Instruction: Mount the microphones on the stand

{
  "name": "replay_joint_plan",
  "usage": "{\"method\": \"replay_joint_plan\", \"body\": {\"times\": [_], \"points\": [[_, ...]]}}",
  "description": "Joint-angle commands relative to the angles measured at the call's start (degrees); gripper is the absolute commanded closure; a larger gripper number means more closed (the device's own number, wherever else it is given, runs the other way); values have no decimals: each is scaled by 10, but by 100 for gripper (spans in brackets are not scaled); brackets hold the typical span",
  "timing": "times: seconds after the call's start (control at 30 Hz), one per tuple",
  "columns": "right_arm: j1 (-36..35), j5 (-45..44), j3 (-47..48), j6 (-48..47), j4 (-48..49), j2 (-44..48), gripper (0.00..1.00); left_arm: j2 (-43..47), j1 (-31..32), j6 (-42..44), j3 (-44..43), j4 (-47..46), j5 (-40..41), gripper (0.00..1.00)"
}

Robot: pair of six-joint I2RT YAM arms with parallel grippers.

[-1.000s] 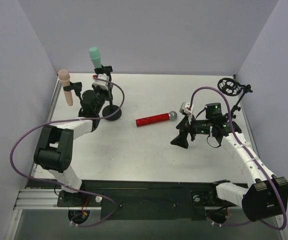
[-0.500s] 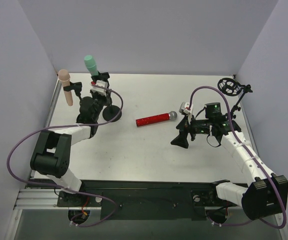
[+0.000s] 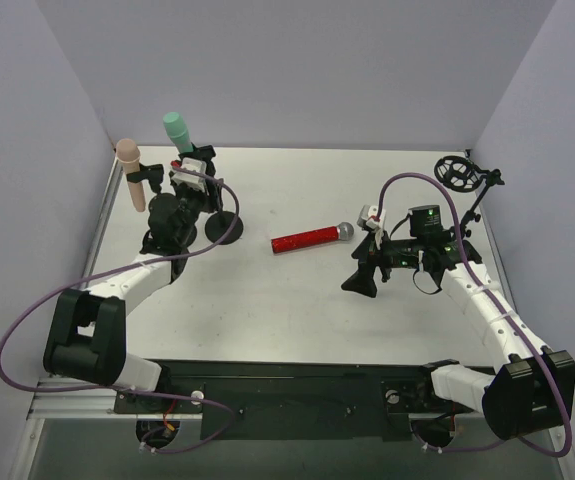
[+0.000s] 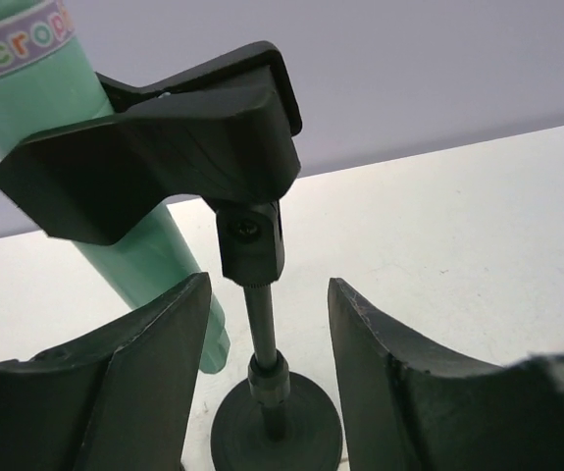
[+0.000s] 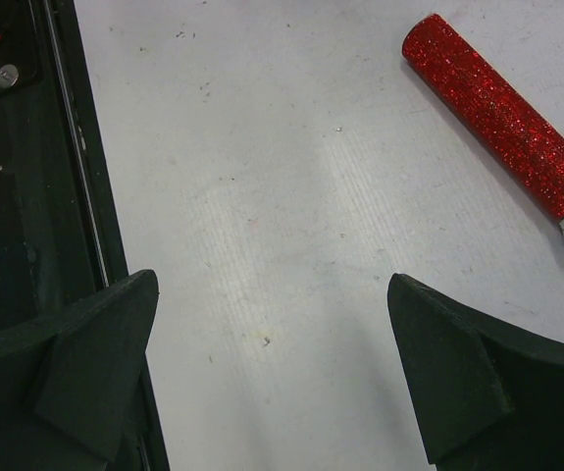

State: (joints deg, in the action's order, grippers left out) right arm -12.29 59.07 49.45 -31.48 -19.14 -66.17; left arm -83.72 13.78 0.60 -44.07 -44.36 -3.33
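What I have to work out is the glittery red microphone (image 3: 312,238). It lies flat on the table (image 3: 297,310) between the two arms, well apart from any holder. Its long axis runs roughly side to side, with the silver mesh head at the end facing my right arm. The right gripper (image 3: 359,282) is clearly the nearer one. It hangs just short of that head with its jaws spread wide and nothing in them. In the right wrist view the red body (image 5: 502,118) sits diagonally off to the upper corner, outside the gap. I judge I'd need to shift over and turn the wrist so the jaws cross the handle. The left gripper (image 4: 267,334) has its jaws parted around the stand's thin post, gripping nothing. Beside it, the mint green microphone (image 4: 154,255) sits in the black clip (image 4: 164,147), and the pale pink microphone (image 3: 132,175) stands clipped further left. The round holder (image 3: 454,170) at far right looks unfilled.
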Motion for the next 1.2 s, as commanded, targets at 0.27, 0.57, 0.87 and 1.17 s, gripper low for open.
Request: {"method": "replay_joint_plan", "body": {"times": [0.27, 0.57, 0.87, 1.17], "points": [[14, 18, 40, -78, -73, 7, 4, 227, 7, -88, 46, 239, -11, 34], [61, -37, 99, -180, -257, 42, 4, 382, 4, -107, 35, 441, -84, 13], [118, -156, 165, -63, -376, 109, 3, 514, 23, -109, 98, 501, -91, 9], [317, -156, 94, 97, -272, 188, 3, 603, 77, -101, 143, 496, -64, 9]]}}
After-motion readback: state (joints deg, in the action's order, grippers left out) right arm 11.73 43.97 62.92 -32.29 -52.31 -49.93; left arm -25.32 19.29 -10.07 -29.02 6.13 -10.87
